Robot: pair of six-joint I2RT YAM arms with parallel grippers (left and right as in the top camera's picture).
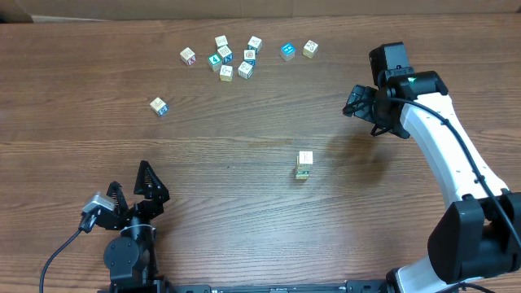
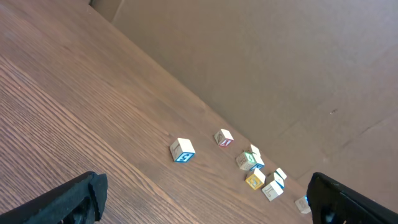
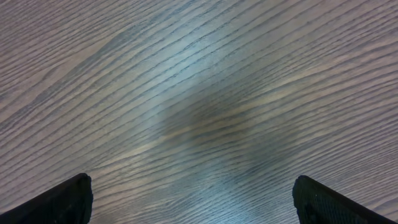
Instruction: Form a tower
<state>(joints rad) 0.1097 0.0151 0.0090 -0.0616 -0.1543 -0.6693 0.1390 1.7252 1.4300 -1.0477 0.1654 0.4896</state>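
Both pincers are spread wide with nothing between their fingers. The left pincer (image 1: 128,179) is held raised at the near edge of the brown wood-grain bench (image 1: 244,236), and the right pincer (image 1: 352,99) hangs over bare wood on the right side. Neither touches a cube.

Between them, a little right of the middle of the bench, stands the tower (image 1: 304,165). It is a narrow stack of small pale wooden picture cubes, one cube wide, with a cream face on top and a yellowish side showing beneath. It is well apart from both arms.

To my eye it is only a start, and most of the building looks left to do. A cluster of loose small wooden cubes with coloured prints (image 1: 226,59) lies scattered along the far side. Two more cubes (image 1: 299,50) lie just to its right, and one stray cube with a blue print (image 1: 159,106) lies alone nearer the left. I would guess these are meant to go up one at a time.

How many cubes the stack holds I cannot tell from above; perhaps two. Neither wrist camera catches the tower. The right wrist view shows only wood grain and a soft shadow, and the left wrist view shows some of the far cubes. The prints are too small to read.
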